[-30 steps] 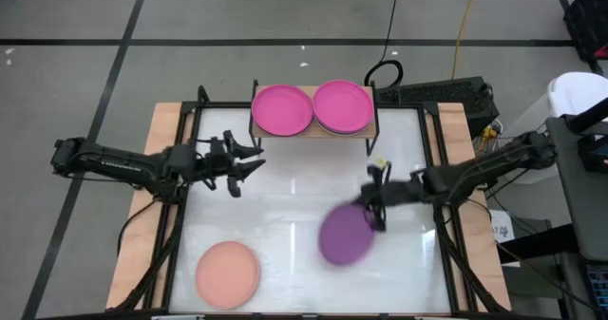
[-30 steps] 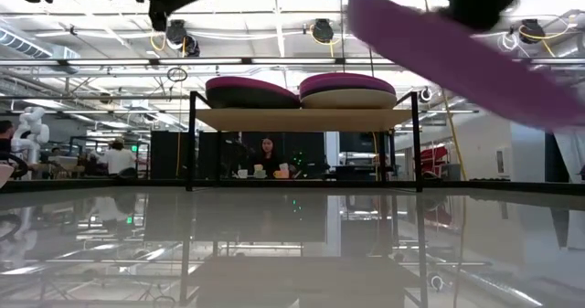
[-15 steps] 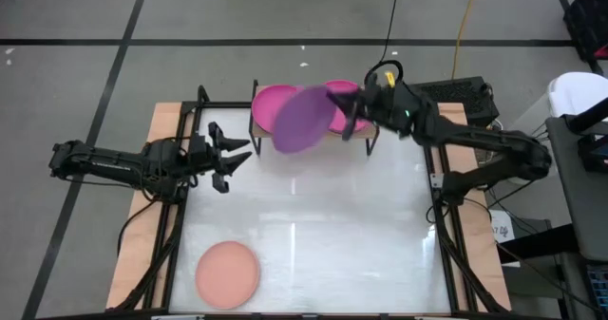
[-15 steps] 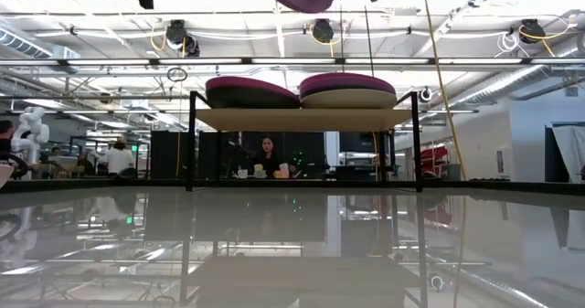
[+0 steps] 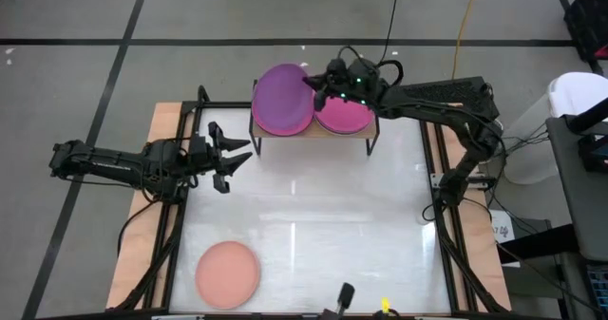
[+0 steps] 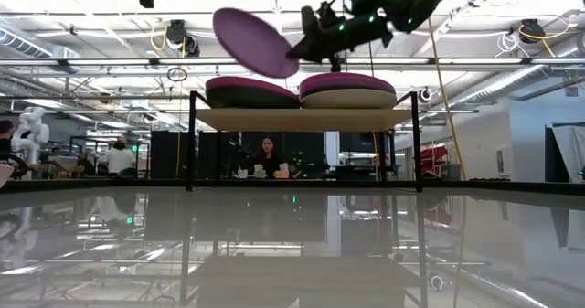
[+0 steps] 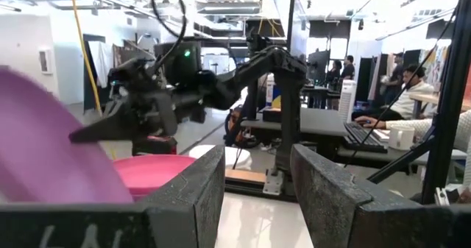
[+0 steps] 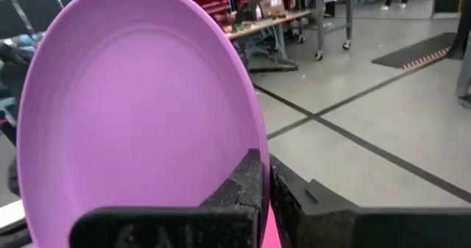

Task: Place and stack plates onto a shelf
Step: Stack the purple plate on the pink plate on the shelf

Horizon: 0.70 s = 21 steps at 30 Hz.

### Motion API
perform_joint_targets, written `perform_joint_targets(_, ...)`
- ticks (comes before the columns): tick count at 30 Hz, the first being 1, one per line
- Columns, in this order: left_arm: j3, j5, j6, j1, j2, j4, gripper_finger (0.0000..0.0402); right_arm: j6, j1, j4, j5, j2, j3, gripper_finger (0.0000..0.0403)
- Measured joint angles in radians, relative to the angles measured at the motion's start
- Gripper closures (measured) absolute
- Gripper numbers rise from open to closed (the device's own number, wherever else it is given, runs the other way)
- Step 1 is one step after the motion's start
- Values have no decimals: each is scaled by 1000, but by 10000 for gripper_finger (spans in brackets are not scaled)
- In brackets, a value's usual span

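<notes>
My right gripper (image 5: 315,92) is shut on a purple plate (image 5: 282,99) and holds it over the left end of the shelf (image 6: 302,118), above the left stack topped by a magenta plate (image 6: 251,92). A second stack with a magenta top (image 5: 344,116) and a beige plate lower down sits on the shelf's right half. One peach plate (image 5: 227,272) lies flat on the table near its near left corner. My left gripper (image 5: 237,159) hovers open over the table's left side, short of the shelf, touching nothing. My right gripper pinches the purple plate's rim (image 8: 246,149) on the side toward the table's right, one finger (image 8: 246,182) on the upper face and the other underneath. The fingers come from the table's right, about level. The plate is lifted clear and tilted, its free edge (image 6: 224,20) raised.
The shelf stands at the table's far edge on thin black legs (image 6: 191,143). Black frame rails (image 5: 180,197) run along the table's left and right sides. A small dark object (image 5: 344,296) sits at the near edge. People sit in the room behind the shelf.
My right gripper carried the purple plate from low over the table's right middle up and toward the far edge, passed high over the shelf, then came down to just above the left stack. The plate turned with it. My left gripper drew back slightly toward the table's left.
</notes>
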Motion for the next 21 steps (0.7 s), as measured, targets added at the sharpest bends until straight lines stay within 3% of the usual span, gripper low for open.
perform_joint_targets(12, 0, 0, -3, 0, 0, -2, 241, -1, -1, 24, -17, 78, 1, 397)
perform_joint_targets(21, 0, 0, -7, 0, 0, -2, 241, -27, -2, 25, -15, 78, 1, 344)
